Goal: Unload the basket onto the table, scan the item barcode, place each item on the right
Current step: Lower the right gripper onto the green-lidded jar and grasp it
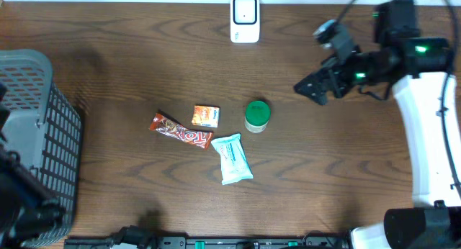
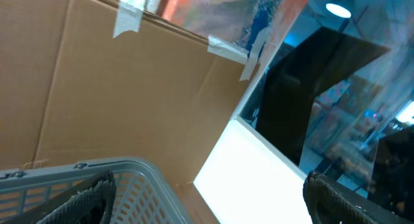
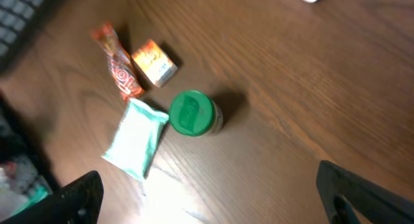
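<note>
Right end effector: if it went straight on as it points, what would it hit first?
Probably the green-lidded jar, nearly centred ahead of the right end effector in its wrist view; depth is unclear, so it might touch the table just short.

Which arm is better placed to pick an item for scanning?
Right. The open right hand hovers near the green-lidded jar, seen by its camera; the left hand aims away beside the grey basket.

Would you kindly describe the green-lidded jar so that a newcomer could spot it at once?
On the brown wooden table, find the cluster of four items at the centre, in front of the white scanner. The jar is the rightmost, beside the small orange box. It alone is round with a green lid.
</note>
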You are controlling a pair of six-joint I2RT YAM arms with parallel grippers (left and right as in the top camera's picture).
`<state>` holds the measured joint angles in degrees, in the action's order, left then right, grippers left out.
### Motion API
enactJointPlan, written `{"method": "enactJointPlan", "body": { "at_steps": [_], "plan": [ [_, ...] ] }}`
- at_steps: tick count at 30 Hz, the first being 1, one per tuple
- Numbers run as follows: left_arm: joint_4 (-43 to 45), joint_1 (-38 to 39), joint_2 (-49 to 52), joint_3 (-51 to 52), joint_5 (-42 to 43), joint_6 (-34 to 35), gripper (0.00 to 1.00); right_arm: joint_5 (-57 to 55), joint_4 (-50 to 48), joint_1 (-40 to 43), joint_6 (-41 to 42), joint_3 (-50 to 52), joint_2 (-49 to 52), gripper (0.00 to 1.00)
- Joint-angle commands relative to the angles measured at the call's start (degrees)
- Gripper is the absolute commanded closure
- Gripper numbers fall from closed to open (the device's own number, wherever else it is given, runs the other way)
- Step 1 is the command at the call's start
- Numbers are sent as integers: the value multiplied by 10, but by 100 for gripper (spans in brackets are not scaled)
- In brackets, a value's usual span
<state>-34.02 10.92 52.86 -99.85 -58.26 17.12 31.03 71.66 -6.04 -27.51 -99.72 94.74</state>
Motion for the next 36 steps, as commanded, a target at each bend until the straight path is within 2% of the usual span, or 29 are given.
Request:
{"method": "enactJointPlan", "body": {
  "at_steps": [1, 5, 14, 23, 31, 36],
  "plan": [
    [3, -2, -23, 17, -7, 19, 7, -173, -23, -91, 53, -13, 36, 1],
    [8, -2, -53, 38, -7, 36, 7, -259, -33, -187, 43, -13, 100, 1],
    [24, -2, -116, 71, -7, 36, 7, -293, -54, -237, 43, -13, 213, 1],
    [29, -2, -130, 80, -7, 36, 7, -294, -74, -244, 63, -13, 257, 1],
    [40, -2, -130, 94, -7, 36, 7, -294, -87, -244, 158, -8, 302, 1],
    [44, -2, -130, 98, -7, 36, 7, -294, -107, -243, 172, 5, 312, 3]
  ]
}}
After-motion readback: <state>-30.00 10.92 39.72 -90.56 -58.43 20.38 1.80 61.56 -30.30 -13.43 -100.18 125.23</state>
